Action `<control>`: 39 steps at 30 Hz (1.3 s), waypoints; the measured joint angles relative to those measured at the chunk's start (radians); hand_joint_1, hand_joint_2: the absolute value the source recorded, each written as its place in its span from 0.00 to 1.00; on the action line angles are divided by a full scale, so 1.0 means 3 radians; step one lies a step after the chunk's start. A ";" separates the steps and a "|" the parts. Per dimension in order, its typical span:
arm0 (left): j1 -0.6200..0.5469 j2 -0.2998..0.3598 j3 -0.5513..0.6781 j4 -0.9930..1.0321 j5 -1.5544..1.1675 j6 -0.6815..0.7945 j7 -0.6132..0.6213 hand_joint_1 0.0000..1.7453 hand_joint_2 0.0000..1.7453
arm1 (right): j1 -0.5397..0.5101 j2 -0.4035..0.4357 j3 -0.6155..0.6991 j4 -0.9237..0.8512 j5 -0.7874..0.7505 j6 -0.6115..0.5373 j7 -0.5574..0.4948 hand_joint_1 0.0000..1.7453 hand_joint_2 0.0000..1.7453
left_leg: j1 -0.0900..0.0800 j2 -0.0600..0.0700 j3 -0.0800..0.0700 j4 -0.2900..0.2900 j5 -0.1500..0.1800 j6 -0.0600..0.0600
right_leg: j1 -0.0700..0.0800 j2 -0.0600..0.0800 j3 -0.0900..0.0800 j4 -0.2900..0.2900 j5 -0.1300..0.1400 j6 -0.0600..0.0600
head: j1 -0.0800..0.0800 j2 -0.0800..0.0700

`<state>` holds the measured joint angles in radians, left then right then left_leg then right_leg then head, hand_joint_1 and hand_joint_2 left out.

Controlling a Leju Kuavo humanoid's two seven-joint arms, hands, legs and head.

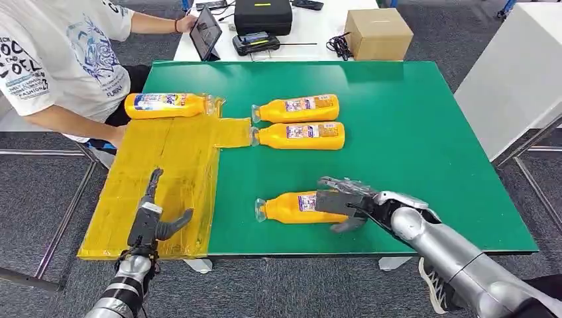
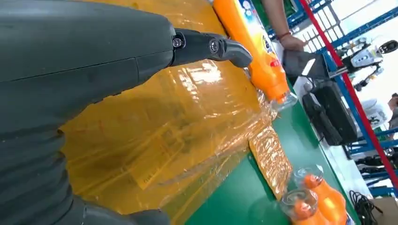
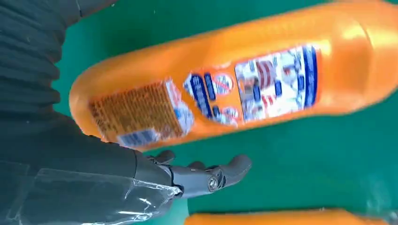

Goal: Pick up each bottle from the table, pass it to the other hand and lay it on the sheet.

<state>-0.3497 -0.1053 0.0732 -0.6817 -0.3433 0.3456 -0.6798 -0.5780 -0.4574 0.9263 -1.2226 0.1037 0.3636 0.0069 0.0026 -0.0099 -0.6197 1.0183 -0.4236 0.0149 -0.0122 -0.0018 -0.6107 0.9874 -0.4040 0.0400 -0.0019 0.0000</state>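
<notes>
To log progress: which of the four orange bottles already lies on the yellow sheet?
The bottle at the far edge of the sheet, beside the person. The other three lie on the bare green table.

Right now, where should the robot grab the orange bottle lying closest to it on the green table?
Probably around the wide middle of the nearest bottle, near its label, coming down from above. It lies flat on its side with the clear cap pointing toward the yellow sheet, so the narrow neck gives less to hold. The right hand hangs over the base end with fingers spread.
</notes>
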 measured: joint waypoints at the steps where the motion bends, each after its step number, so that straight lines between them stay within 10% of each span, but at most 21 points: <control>1: -0.0009 -0.0004 -0.0001 0.0011 0.0004 -0.0005 0.0000 0.00 1.00 | -0.0006 0.0010 0.0024 0.0015 0.0020 -0.0005 0.0000 0.00 1.00 | 0.0000 0.0000 0.0000 0.0000 0.0000 0.0000 | 0.0000 0.0000 0.0000 0.0000 0.0000 0.0000 | 0.0000 0.0000; 39: -0.0067 -0.0083 -0.0019 0.0056 0.0142 -0.0117 0.0000 0.00 1.00 | -0.0143 0.0093 0.0304 0.0172 0.0247 -0.0159 0.0139 0.00 1.00 | 0.0000 0.0000 0.0001 0.0001 0.0000 0.0000 | -0.0001 0.0000 0.0000 0.0000 0.0000 0.0000 | 0.0000 0.0000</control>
<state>-0.3697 -0.1301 0.0675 -0.6649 -0.3006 0.3105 -0.6798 -0.6208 -0.4295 1.0174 -1.1711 0.1778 0.3159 0.0485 0.0025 -0.0099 -0.6195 1.0185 -0.4236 0.0150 -0.0124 -0.0017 -0.6108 0.9874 -0.4040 0.0400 -0.0019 0.0000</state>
